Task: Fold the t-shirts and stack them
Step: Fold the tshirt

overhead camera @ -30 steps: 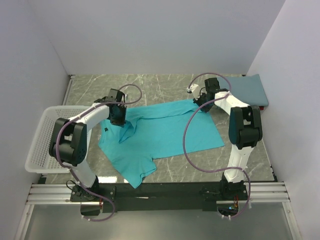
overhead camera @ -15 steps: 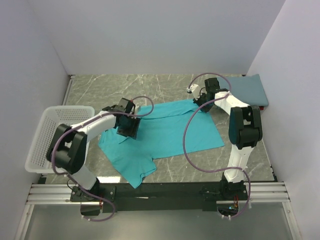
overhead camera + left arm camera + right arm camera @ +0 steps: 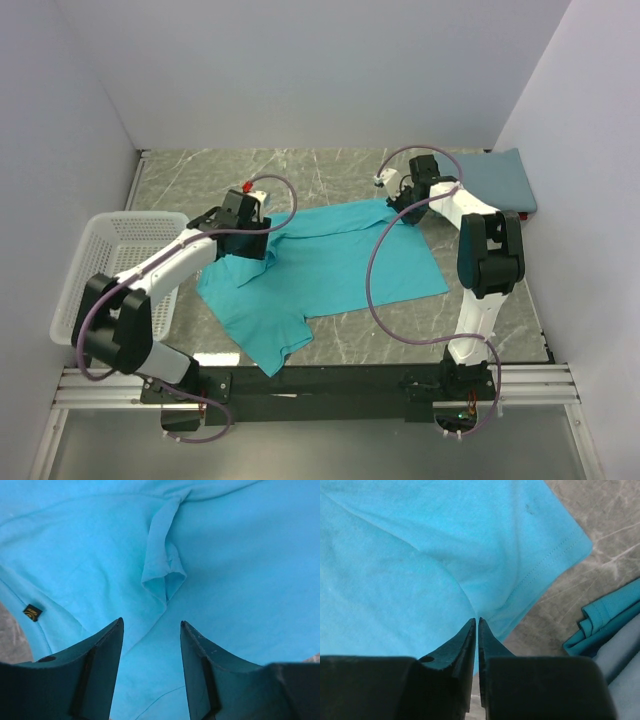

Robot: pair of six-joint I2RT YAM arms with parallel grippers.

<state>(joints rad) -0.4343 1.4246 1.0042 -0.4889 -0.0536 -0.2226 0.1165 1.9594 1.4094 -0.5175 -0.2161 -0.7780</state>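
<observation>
Bright teal cloth t-shirt [image 3: 330, 265] spread flat on grey marbled table [image 3: 340, 170]. left gripper [image 3: 151, 622] gapes over its rumpled sleeve fold. right gripper [image 3: 475, 621] is apparently pinching the bottom hem (contact unclear). Take the sleeve low, lift both together.

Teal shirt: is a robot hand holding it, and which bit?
Yes. The right gripper is pinched shut on the teal shirt at its bottom hem. The left gripper hangs open above the shirt, holding nothing.

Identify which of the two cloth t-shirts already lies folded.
The slate-blue cloth t-shirt at the far right corner: it forms a neat rectangle, whereas the bright teal cloth t-shirt lies spread open, sleeves out.
</observation>
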